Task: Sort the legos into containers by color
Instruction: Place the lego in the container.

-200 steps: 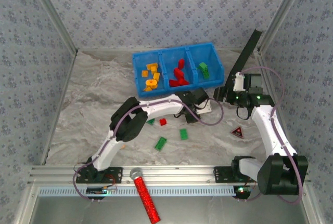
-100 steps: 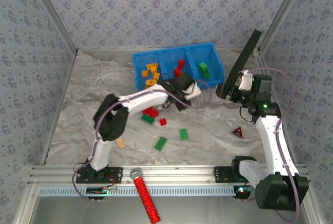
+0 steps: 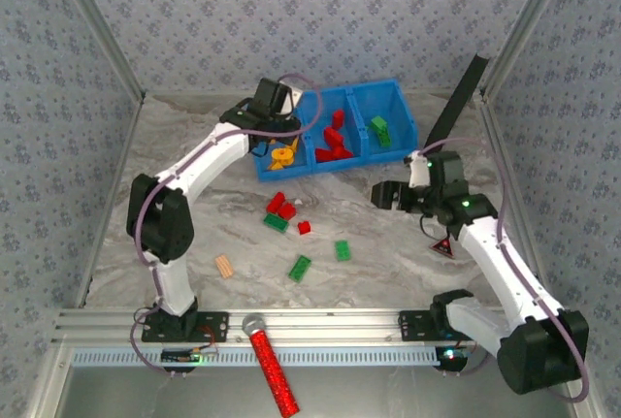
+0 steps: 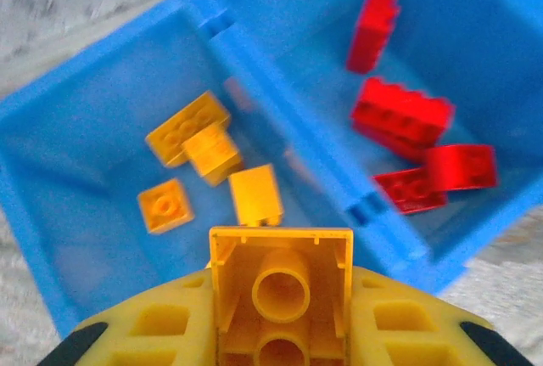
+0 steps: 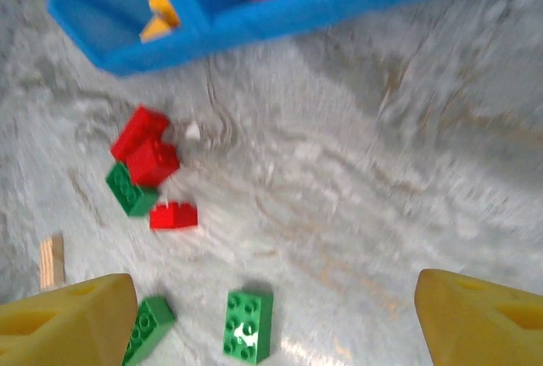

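Observation:
My left gripper (image 3: 265,115) hangs over the left compartment of the blue tray (image 3: 335,167), shut on a yellow brick (image 4: 282,285) seen hollow side up between the yellow fingers. Below it lie several yellow bricks (image 4: 212,152); red bricks (image 4: 402,115) fill the middle compartment and green ones (image 3: 379,130) the right. My right gripper (image 3: 384,195) hovers open above the table with nothing between its fingers. Under it lie a green brick (image 5: 249,325), another green one (image 5: 148,325), a small red brick (image 5: 173,215) and a red-and-green cluster (image 5: 144,155).
A tan ridged block (image 3: 224,266) lies left of the loose bricks. A red glittery stick (image 3: 275,371) rests on the front rail. A triangular sign (image 3: 442,247) sits by the right arm, and a black bar (image 3: 458,108) leans in the back right corner.
The left arm swung from the table's middle up and back to the tray's left compartment. The right gripper came away from the right wall, left toward the table's middle.

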{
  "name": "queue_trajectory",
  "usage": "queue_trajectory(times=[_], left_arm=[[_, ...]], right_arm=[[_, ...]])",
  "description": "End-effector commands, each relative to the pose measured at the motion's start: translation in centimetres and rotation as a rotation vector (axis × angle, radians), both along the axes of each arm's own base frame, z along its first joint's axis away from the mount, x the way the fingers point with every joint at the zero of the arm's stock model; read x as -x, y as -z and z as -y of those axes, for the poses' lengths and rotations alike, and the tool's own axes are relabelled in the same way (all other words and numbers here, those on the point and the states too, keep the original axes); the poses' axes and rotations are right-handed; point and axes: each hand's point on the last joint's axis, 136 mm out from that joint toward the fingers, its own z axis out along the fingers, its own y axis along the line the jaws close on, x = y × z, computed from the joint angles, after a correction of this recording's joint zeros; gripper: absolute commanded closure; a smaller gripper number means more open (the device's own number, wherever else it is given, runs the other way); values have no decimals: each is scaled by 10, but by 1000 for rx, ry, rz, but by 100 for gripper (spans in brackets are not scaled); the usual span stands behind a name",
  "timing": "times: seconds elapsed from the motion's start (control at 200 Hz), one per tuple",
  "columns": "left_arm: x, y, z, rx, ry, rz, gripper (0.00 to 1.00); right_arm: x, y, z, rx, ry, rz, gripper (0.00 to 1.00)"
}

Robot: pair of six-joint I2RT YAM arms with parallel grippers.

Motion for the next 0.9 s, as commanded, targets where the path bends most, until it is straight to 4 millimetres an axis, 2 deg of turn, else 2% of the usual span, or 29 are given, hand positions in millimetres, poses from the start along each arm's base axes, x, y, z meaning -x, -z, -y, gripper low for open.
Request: queue_trajectory(times=[0.0,0.11,0.25,0.53,0.705,0.895], left_arm=[[-12,14,-15,19,-98,-62,73],[-21,31,-21,11,-124,-92,73],[-30,51,-17,6,-129,-129,73],[-35,92,-13,-8,-141,-207,72],[-32,105,-10,-7,-136,-240,69],[-28,113,-11,-13,-134,-259,58]], right_arm=[[16,32,-6,51,43,-114,14],[27,50,-22,89,11,-162,14],[39,72,-38,156,-37,-217,14],[53,96,-60,241,-108,-270,15],[59,110,-74,289,-158,-298,15],[60,124,-85,342,-192,-314,17]])
